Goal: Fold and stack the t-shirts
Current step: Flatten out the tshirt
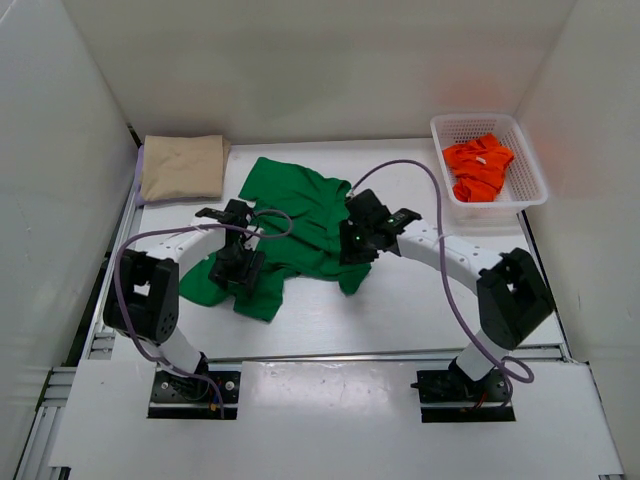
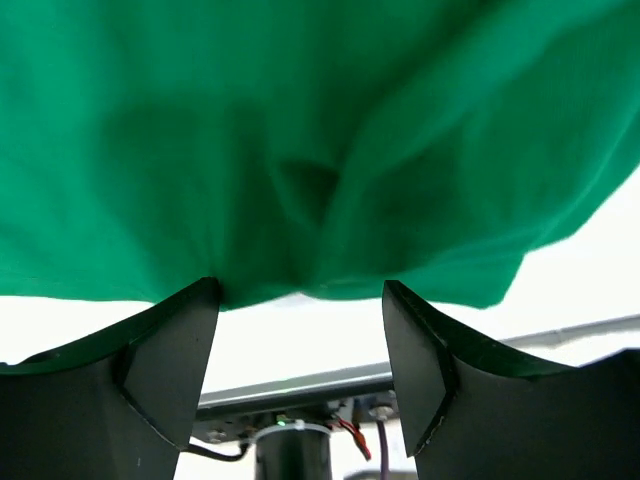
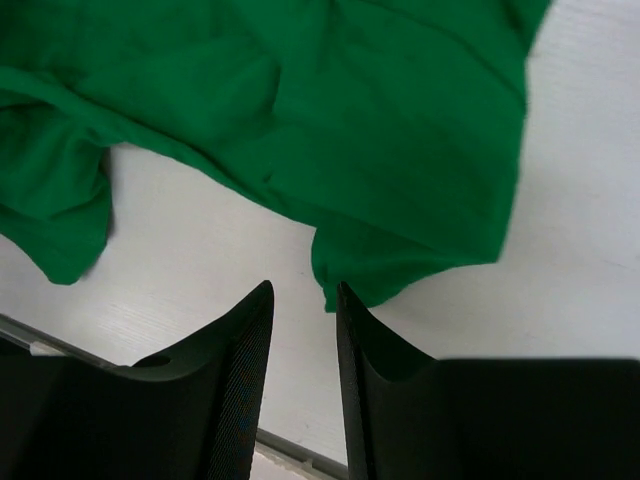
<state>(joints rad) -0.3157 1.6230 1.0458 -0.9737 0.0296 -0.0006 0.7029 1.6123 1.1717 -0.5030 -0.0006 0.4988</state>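
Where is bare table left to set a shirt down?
Bare: the far table stretch from the green t-shirt to the basket; the near strip between arm bases and the green t-shirt. Crowded: over that t-shirt, where left gripper and right gripper hover.

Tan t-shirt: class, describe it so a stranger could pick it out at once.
Look at the white table, then its far left corner. The tan t-shirt lies there. It alone is neatly folded: the green t-shirt sprawls rumpled mid-table and the orange t-shirt is bunched in the basket.
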